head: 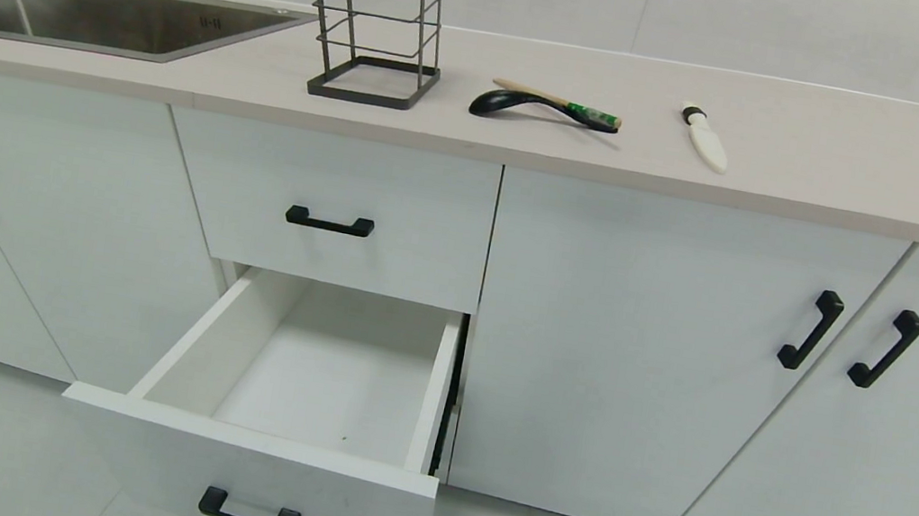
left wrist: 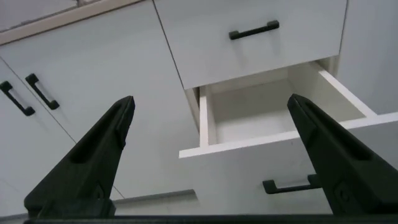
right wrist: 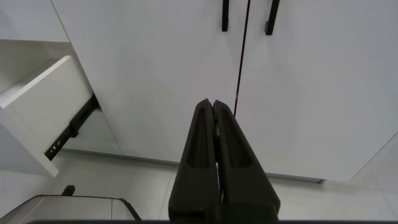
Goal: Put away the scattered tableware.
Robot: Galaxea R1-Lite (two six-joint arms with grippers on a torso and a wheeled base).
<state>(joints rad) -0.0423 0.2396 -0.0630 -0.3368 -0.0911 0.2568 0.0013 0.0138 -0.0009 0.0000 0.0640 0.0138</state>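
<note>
Black spoon (head: 505,102), white utensil (head: 705,138) on counter (head: 841,142) | drawer (head: 250,438) open | left end effector (left wrist: 211,103) wide apart, empty | right end effector (right wrist: 213,107) closed, empty

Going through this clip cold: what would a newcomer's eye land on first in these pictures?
The lower drawer stands pulled wide open under a closed drawer, with nothing visible inside. On the countertop above, right of a tall wire rack, a black spoon and a wooden stick lie together, with a white utensil farther right.
</note>
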